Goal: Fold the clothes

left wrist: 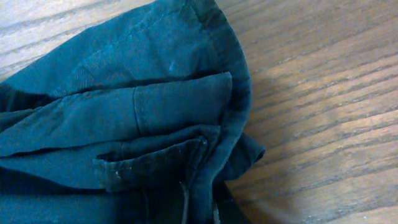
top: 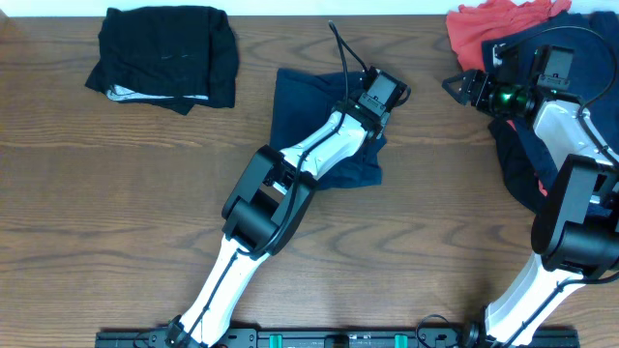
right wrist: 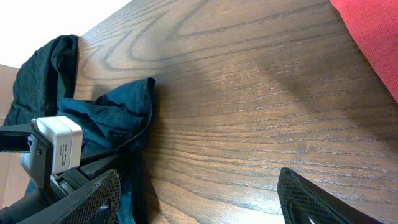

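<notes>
A plain navy blue garment (top: 308, 108) lies bunched in the middle of the table. My left gripper (top: 383, 97) hangs low over its right edge. The left wrist view is about half filled with the garment's folded layers and seams (left wrist: 143, 118), and the fingers are hidden there. My right gripper (top: 466, 87) is open and empty over bare wood (right wrist: 199, 199), to the right of that garment. A folded black garment (top: 166, 58) lies at the far left. A coral red garment (top: 495, 23) lies at the far right; its edge shows in the right wrist view (right wrist: 373, 37).
Another dark navy cloth (top: 517, 159) lies under my right arm by the right edge. The left arm's white link (top: 324, 145) crosses the navy garment. Its wrist block (right wrist: 59, 144) shows at the left of the right wrist view.
</notes>
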Controlling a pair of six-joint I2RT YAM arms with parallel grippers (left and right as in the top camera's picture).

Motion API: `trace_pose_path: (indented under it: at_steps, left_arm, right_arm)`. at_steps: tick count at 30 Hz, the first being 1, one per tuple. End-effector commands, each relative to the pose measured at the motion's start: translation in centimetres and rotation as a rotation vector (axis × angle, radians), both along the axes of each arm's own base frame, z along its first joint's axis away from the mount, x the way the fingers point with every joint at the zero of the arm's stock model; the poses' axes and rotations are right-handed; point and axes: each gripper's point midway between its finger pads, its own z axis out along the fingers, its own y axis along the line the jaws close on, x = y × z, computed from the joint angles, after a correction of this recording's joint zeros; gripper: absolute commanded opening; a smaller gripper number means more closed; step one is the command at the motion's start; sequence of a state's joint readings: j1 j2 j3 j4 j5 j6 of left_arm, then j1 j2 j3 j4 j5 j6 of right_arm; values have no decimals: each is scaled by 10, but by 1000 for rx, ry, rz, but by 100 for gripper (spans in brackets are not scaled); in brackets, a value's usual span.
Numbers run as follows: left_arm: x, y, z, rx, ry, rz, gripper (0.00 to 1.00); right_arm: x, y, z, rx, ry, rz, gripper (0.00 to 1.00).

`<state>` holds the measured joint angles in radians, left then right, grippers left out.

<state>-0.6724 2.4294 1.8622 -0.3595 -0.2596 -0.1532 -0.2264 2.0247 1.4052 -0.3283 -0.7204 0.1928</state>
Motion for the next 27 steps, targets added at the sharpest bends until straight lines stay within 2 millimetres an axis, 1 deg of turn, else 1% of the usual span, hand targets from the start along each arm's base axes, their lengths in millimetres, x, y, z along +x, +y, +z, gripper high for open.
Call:
trace_pose_path:
  at_steps: [1, 4, 7, 11, 15, 18, 21, 24, 27]
  left_arm:
    - [-28, 36, -74, 113, 181, 17, 6]
    - [-24, 47, -61, 114, 186, 39, 6]
    - [-13, 63, -31, 106, 177, 71, 6]
    - [2, 98, 25, 142, 123, 74, 6]
    - [19, 147, 86, 237, 12, 138, 6]
    - [27, 177, 128, 259, -63, 195, 6]
    - [31, 199, 159, 235, -112, 244, 6]
    - [33, 220, 184, 215, -150, 288, 6]
    - [32, 237, 204, 201, -182, 323, 6]
  right_arm:
    - [-1, 3, -6, -3, 3, 20, 79]
    - [-1, 3, -6, -3, 4, 20, 79]
    - [-1, 4, -6, -2, 4, 20, 79]
    - [-1, 4, -6, -1, 3, 21, 79]
    - [-1, 5, -5, 6, -1, 26, 79]
    - [-1, 5, -5, 6, -3, 26, 79]
    - [-1, 5, -5, 6, -3, 26, 79]
    - [0, 5, -5, 5, -4, 26, 79]
    - [1, 5, -4, 3, -12, 26, 79]
